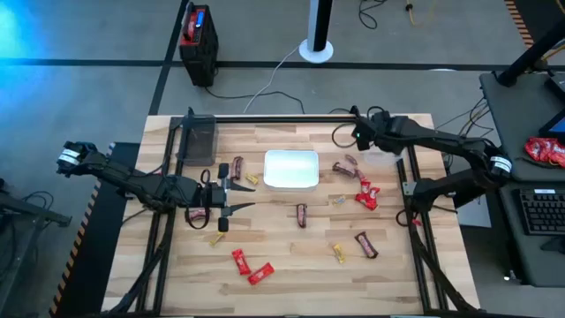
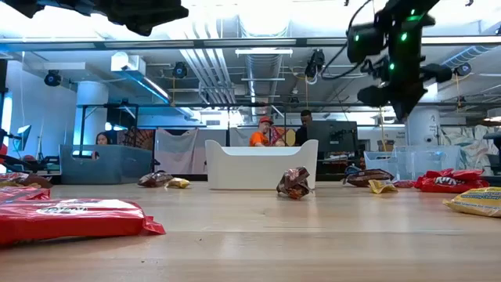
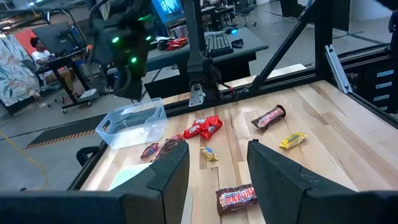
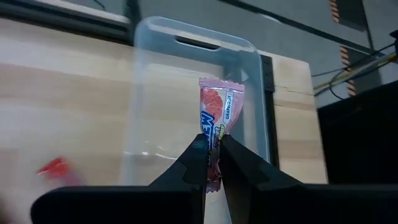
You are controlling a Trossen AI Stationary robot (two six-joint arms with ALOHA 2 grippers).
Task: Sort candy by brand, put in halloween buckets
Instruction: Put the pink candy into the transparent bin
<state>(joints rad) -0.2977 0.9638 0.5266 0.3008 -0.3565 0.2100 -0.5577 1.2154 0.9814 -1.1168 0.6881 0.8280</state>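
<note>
My right gripper [image 4: 212, 143] is shut on a pinkish-red wrapped candy [image 4: 219, 106] and hovers over a clear tub [image 4: 186, 43] at the table's far right [image 1: 357, 134]. My left gripper [image 3: 217, 165] is open and hangs over the table's left middle [image 1: 231, 199], pointing right. A brown bar [image 3: 236, 198] lies on the wood some way ahead of it. The white tray [image 1: 291, 170] sits mid-table. A second clear tub [image 1: 199, 134] stands at the far left. Red, brown and yellow candies are scattered flat on the wood. My right gripper pinches the pinkish-red candy by its lower wrapper end [image 4: 214, 132] between its two fingers. The rest of the candy sticks out past the fingertips, lifted clear above the clear tub.
Red candies [image 1: 366, 196] and brown bars [image 1: 346, 165] lie right of the tray. More red ones [image 1: 252, 268] lie near the front edge. Metal frame rails run along both table sides. A red-and-black device [image 1: 198, 40] and a white pole base [image 1: 316, 49] stand on the floor beyond.
</note>
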